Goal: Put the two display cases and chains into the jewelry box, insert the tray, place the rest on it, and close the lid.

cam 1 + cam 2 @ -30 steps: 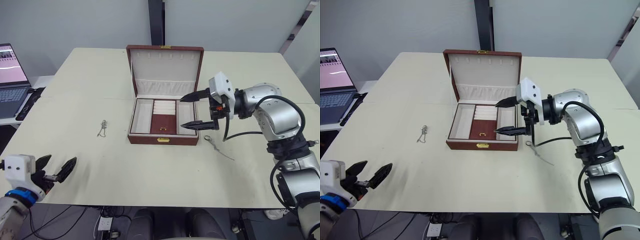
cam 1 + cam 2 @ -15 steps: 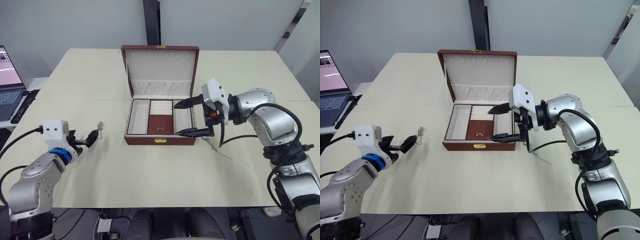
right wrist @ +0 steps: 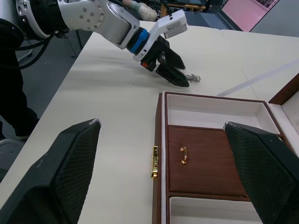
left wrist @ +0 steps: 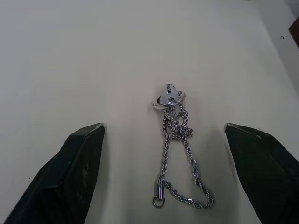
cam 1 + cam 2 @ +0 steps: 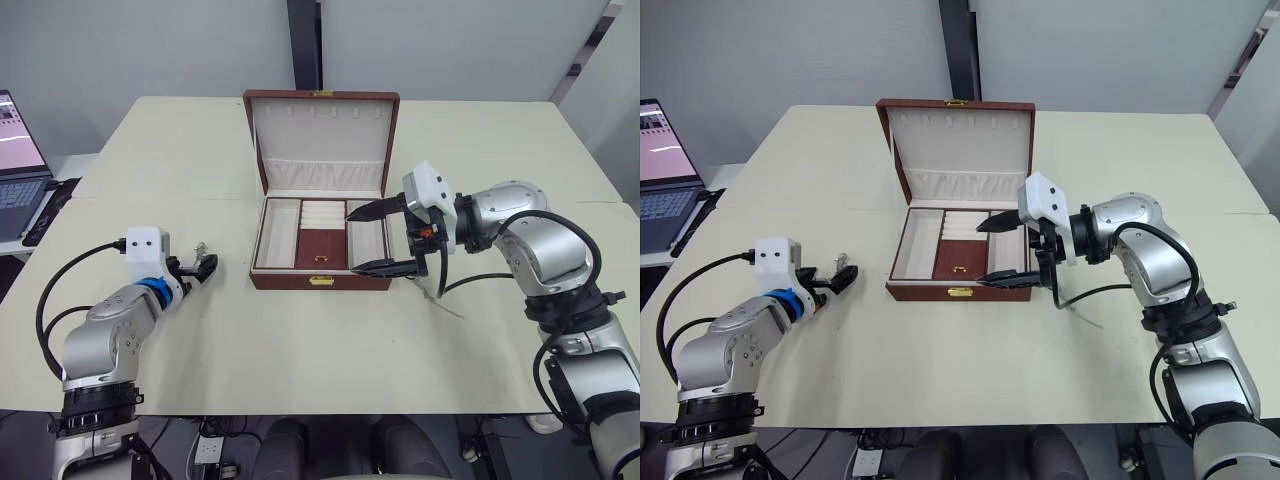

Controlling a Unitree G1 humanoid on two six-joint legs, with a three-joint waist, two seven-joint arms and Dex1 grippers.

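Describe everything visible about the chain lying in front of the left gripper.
The chain is a short, thin piece of silvery twisted links, loosely looped on the cream table, left of the jewelry box. One end carries a ring, the other a small silvery orb pendant with a ring around it. It lies flat between the open fingers of the left gripper, untouched.

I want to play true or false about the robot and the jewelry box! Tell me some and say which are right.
1. The lid of the jewelry box stands open. True.
2. The left gripper is squeezing the chain. False: its fingers are apart, with the chain lying on the table between them.
3. The tray sits in the box. True.
4. The right gripper is shut. False: it is open, by the box's right side.
5. A laptop sits on the robot's right. False: it is on its left.
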